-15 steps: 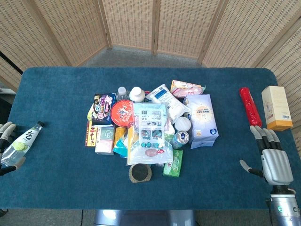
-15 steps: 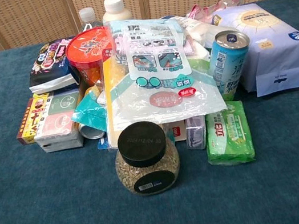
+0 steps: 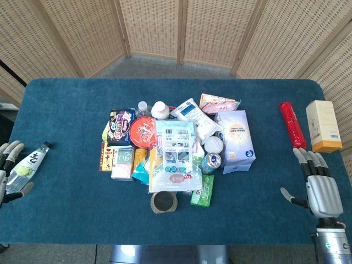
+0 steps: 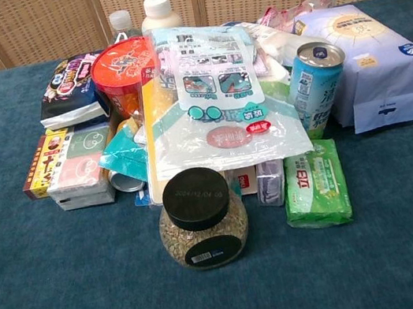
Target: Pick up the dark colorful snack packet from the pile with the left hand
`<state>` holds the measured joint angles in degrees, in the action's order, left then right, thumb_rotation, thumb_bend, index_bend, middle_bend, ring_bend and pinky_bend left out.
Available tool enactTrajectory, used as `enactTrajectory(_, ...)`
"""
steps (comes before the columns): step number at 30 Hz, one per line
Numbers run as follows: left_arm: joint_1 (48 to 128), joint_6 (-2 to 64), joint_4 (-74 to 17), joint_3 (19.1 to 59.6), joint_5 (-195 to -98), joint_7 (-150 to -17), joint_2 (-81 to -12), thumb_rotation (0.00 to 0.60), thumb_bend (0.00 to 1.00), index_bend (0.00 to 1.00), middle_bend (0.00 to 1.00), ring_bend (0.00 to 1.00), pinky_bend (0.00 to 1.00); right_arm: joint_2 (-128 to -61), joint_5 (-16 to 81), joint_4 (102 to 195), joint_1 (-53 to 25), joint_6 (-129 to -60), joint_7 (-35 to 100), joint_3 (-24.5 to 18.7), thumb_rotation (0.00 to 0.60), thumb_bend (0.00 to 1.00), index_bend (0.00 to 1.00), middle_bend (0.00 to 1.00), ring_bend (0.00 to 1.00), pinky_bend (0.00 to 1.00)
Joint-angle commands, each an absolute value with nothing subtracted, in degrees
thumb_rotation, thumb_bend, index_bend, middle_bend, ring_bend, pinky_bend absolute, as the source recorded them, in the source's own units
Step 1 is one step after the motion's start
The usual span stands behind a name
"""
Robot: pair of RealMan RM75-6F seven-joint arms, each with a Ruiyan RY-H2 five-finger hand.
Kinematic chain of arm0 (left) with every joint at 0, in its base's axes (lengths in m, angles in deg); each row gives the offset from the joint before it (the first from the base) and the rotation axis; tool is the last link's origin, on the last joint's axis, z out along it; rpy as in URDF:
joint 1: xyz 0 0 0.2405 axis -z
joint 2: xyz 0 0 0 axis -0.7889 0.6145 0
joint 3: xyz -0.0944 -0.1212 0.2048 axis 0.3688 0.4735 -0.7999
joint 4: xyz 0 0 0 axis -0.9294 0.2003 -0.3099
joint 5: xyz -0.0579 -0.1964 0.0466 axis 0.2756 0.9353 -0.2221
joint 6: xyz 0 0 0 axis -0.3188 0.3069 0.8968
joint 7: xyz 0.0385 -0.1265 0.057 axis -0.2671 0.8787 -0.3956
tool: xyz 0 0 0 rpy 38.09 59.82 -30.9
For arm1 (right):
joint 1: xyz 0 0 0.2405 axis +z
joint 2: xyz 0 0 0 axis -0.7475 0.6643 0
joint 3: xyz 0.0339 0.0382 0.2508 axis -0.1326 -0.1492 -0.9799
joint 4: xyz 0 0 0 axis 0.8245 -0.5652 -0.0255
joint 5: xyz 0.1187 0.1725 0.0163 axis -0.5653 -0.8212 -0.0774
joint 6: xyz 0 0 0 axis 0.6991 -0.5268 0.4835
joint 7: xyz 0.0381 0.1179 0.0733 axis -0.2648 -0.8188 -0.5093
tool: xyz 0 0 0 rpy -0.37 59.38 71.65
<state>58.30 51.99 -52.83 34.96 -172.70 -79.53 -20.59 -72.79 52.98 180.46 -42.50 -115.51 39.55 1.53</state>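
Observation:
The dark colorful snack packet (image 3: 118, 125) lies at the back left of the pile, next to a round red-lidded tub (image 3: 144, 130). The chest view shows the packet (image 4: 70, 84) propped above a flat box, its top face uncovered. My left hand (image 3: 7, 171) is at the table's far left edge, well away from the pile, with its fingers spread and holding nothing. A clear bottle with a green label (image 3: 27, 165) lies right beside it. My right hand (image 3: 320, 188) is open at the front right, fingers extended. Neither hand appears in the chest view.
The pile also holds a large clear pouch (image 3: 175, 151), a pale blue box (image 3: 238, 140), a drink can (image 3: 210, 161), a green packet (image 3: 203, 191) and a black-lidded jar (image 4: 202, 218) at the front. A red tube (image 3: 291, 123) and an orange-and-cream box (image 3: 323, 125) lie at the right.
My left hand has shifted slightly beside the bottle, thumb a little higher. The right hand has not moved. The pile is unchanged.

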Motion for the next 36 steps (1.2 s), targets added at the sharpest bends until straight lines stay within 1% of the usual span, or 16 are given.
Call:
enactTrajectory(1, 60.23, 49.75, -53.38, 36.02, -172.02, -79.76, -20.67, 0.600, 0.27, 0.00, 0.00, 0.00, 0.00, -72.83, 52.75, 180.50, -42.54, -115.31, 39.60, 1.61, 0.561, 0.22, 0.00, 0.08, 0.00, 0.00)
enactTrajectory(5, 63.73, 45.61, -53.21, 37.83, -170.21, -81.21, -21.52, 0.600, 0.27, 0.00, 0.00, 0.00, 0.00, -72.61, 51.99, 180.79, -42.56, -115.00, 39.98, 1.52, 0.565, 0.22, 0.00, 0.08, 0.00, 0.00)
enactTrajectory(10, 69.75, 37.40, -52.68, 40.31, -166.34, -81.95, -23.64, 0.600, 0.27, 0.00, 0.00, 0.00, 0.00, -72.06, 51.01, 181.49, -42.52, -114.80, 40.51, 1.14, 0.564, 0.22, 0.00, 0.08, 0.00, 0.00)
enactTrajectory(14, 74.97, 31.41, -50.08, 42.43, -163.20, -82.14, -27.38, 0.600, 0.27, 0.00, 0.00, 0.00, 0.00, -71.76, 50.42, 181.95, -42.77, -115.12, 40.36, 0.91, 0.565, 0.22, 0.00, 0.08, 0.00, 0.00)
enactTrajectory(21, 82.29, 23.87, -44.46, 43.92, -160.69, -81.88, -34.94, 0.600, 0.27, 0.00, 0.00, 0.00, 0.00, -71.33, 49.26, 181.86, -43.54, -115.55, 39.77, 0.93, 0.564, 0.22, 0.00, 0.08, 0.00, 0.00)
enactTrajectory(24, 84.73, 21.39, -41.99, 44.16, -160.26, -80.98, -37.33, 0.600, 0.27, 0.00, 0.00, 0.00, 0.00, -71.05, 49.32, 181.69, -43.96, -116.08, 39.08, 0.91, 0.564, 0.22, 0.00, 0.08, 0.00, 0.00)
enactTrajectory(36, 91.32, 16.40, -30.06, 44.52, -158.46, -78.28, -47.99, 0.600, 0.26, 0.00, 0.00, 0.00, 0.00, -70.43, 48.98, 181.25, -44.73, -116.52, 37.43, 0.82, 0.562, 0.22, 0.00, 0.08, 0.00, 0.00)
